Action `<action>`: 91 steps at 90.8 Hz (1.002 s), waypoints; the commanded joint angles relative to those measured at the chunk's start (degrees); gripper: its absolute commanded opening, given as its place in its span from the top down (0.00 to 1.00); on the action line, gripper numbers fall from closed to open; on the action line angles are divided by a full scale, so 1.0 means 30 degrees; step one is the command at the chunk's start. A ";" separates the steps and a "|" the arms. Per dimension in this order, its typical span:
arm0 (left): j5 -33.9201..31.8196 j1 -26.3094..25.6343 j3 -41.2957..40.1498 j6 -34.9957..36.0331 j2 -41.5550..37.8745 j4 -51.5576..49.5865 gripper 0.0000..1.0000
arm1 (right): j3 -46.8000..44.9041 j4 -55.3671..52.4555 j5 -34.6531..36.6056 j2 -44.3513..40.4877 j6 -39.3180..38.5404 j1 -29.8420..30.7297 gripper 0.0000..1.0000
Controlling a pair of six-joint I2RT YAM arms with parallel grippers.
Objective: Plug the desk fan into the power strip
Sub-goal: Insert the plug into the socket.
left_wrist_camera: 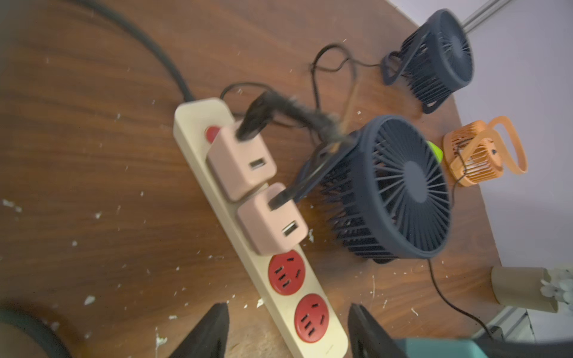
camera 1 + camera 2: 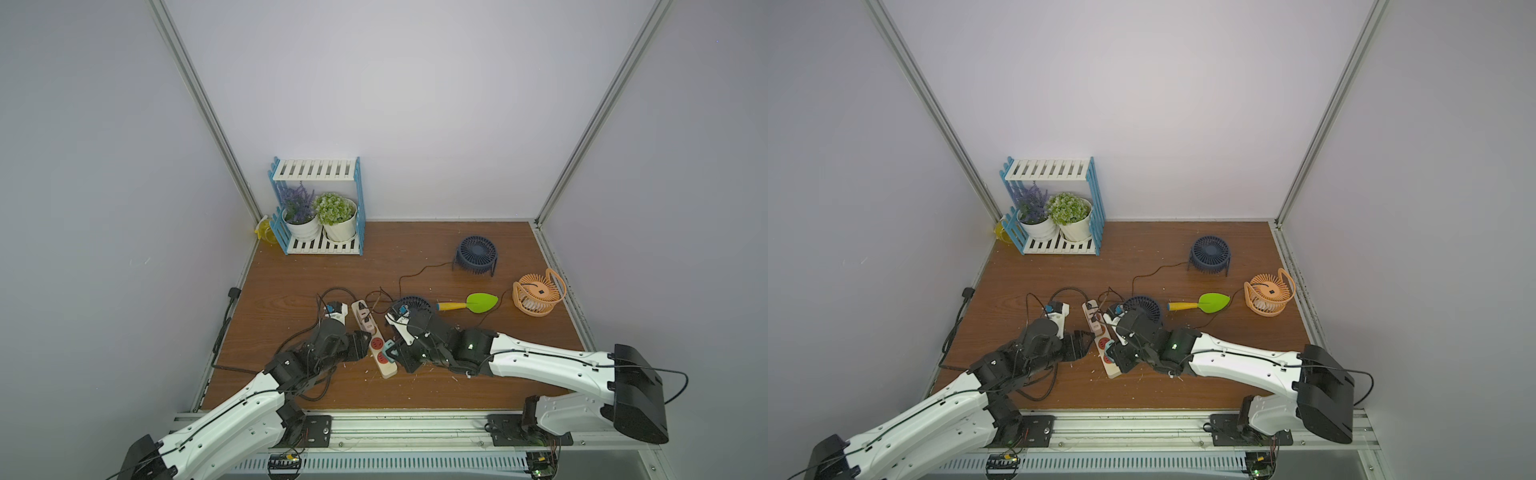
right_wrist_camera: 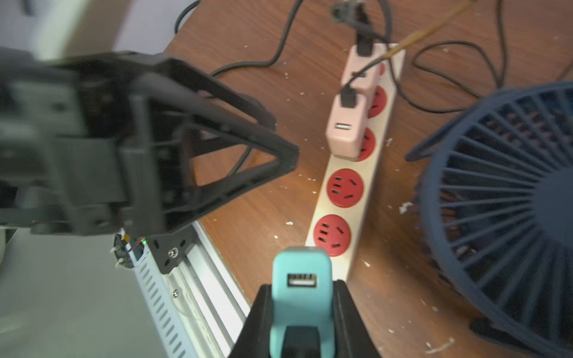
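Crumb-flecked brown wooden tabletop within lilac walls, far-left-corner rack with two white pots of flowers, right gripper clamped on teal adapter, left gripper parted, empty.

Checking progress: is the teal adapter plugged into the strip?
Out: right gripper holds the teal adapter; nearest sockets on the power strip are empty.

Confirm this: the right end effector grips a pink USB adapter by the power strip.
Wrong colour: the right end effector grips a teal USB adapter by the power strip, as the right wrist view shows.
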 commanded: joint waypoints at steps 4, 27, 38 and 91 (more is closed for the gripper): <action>0.1746 0.0275 -0.1541 -0.3061 0.0330 0.1821 0.40 | -0.0376 0.3187 0.1003 0.0993 0.0179 0.0341 1.00; 0.3009 0.0275 -0.2018 -0.3589 0.1466 0.3637 0.44 | -0.0173 0.3160 0.1681 0.2535 0.0548 0.0383 1.00; 0.3057 0.0305 -0.2205 -0.3877 0.2236 0.4014 0.49 | -0.0229 0.2857 0.2276 0.2699 0.0850 0.0373 1.00; 0.3542 0.0305 -0.2951 -0.4667 0.3427 0.5205 0.58 | 0.0081 0.1660 0.3227 0.3628 0.1161 0.0384 1.00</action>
